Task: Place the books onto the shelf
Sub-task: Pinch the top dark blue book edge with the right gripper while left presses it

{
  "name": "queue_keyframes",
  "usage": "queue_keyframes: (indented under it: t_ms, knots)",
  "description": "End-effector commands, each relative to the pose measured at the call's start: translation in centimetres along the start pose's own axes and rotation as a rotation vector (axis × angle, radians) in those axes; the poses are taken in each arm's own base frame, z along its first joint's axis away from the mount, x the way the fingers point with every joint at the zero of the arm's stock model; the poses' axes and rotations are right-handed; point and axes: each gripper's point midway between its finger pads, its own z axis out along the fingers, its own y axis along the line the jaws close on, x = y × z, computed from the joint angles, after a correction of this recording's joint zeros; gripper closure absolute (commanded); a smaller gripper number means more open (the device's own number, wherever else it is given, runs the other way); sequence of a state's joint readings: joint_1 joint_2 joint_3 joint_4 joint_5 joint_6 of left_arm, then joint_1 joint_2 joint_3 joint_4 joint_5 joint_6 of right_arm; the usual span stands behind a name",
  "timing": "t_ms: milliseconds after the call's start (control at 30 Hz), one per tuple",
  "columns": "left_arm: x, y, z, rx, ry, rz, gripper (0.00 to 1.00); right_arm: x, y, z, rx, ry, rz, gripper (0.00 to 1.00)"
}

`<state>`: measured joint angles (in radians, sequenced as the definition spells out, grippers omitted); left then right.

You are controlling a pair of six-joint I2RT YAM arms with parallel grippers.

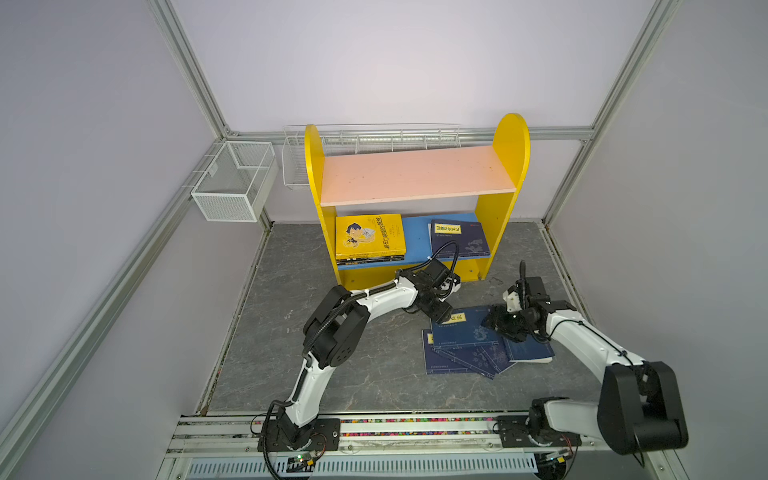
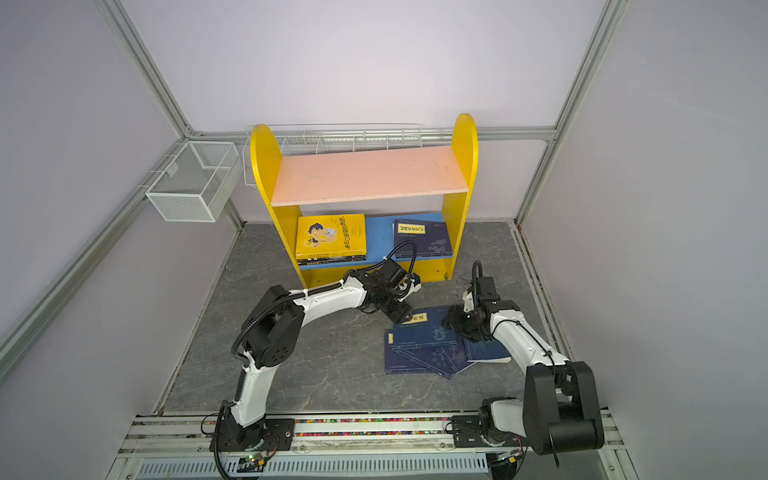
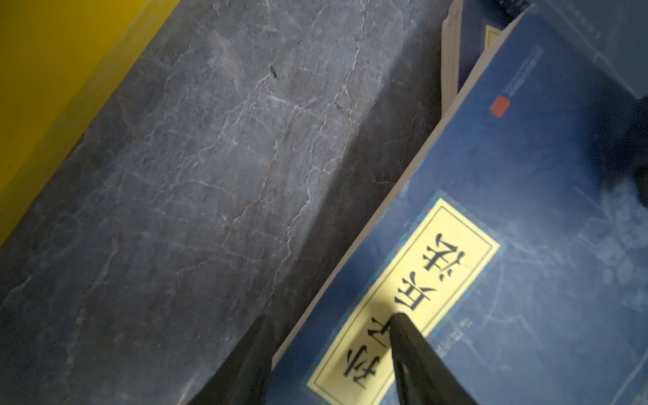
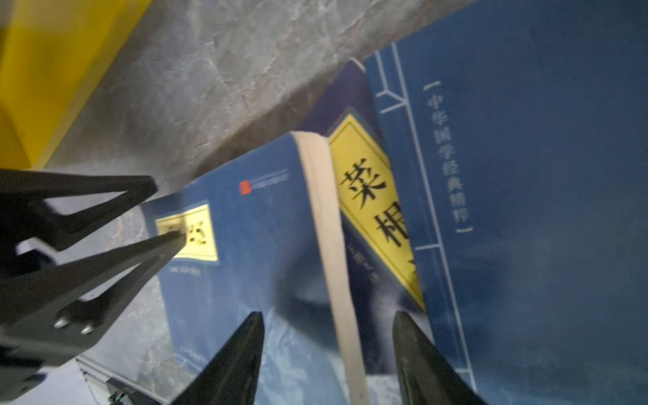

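Navy books [image 1: 469, 353] lay fanned on table [image 1: 332, 357] near right edge, lower covers mostly hidden. Top book [image 1: 465, 330] long axis roughly parallel front edge, label end toward left edge. Left claw [image 3: 328, 324], right claw [image 4: 328, 317] part-spread, straddled its opposite edges. Shelf [image 1: 415, 174] at back edge held yellow-topped stack [image 1: 370, 235], lone navy book [image 1: 459, 239], flat.

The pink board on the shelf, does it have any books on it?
No, the pink board is bare; the shelved books lie on the blue board below it.
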<state>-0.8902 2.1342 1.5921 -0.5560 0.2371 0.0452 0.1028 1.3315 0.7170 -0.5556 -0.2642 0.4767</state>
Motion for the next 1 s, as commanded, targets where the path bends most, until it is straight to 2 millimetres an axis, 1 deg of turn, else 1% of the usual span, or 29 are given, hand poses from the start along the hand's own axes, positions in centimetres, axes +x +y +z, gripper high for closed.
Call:
queue_keyframes:
  t_ms: [0, 67, 167, 233, 300, 400, 500, 600, 667, 800, 867, 967]
  knots:
    - [1.7, -0.6, 1.5, 0.030, 0.068, -0.001, 0.46, 0.8, -1.4, 1.3, 0.051, 0.040, 0.019, 0.38]
    - [1.6, -0.6, 1.5, 0.034, 0.065, -0.001, 0.46, 0.8, -0.7, 1.8, 0.006, 0.053, 0.003, 0.39]
    - [1.6, -0.7, 1.5, 0.039, 0.064, 0.000, 0.46, 0.3, 1.9, 1.6, -0.134, 0.035, -0.051, 0.46]
    - [1.7, -0.7, 1.6, 0.038, 0.065, -0.002, 0.46, -0.3, 4.1, 0.6, -0.243, 0.002, -0.090, 0.50]
    - [1.6, -0.7, 1.6, 0.043, 0.062, -0.005, 0.46, -0.7, 5.3, -0.2, -0.304, -0.024, -0.108, 0.52]
    - [1.5, -0.6, 1.5, 0.057, 0.052, -0.018, 0.46, -1.5, 6.9, -1.4, -0.375, -0.065, -0.126, 0.54]
    - [1.5, -0.4, 1.4, 0.071, 0.040, -0.037, 0.46, -2.4, 8.2, -2.5, -0.421, -0.105, -0.136, 0.58]
    - [1.5, -0.3, 1.3, 0.093, 0.024, -0.056, 0.47, -2.8, 8.9, -2.7, -0.453, -0.115, -0.143, 0.60]
    - [1.4, -0.3, 1.3, 0.103, 0.015, -0.064, 0.47, -2.8, 8.7, -2.3, -0.426, -0.102, -0.141, 0.60]
    - [1.3, -0.4, 1.4, 0.110, 0.011, -0.066, 0.47, -2.1, 7.5, -0.5, -0.372, -0.041, -0.106, 0.60]
    - [1.4, -0.4, 1.4, 0.111, 0.013, -0.065, 0.47, -2.0, 7.1, 0.1, -0.353, -0.018, -0.095, 0.62]
    - [1.3, -0.4, 1.4, 0.114, 0.007, -0.063, 0.48, -1.9, 7.2, 0.7, -0.357, 0.003, -0.093, 0.68]
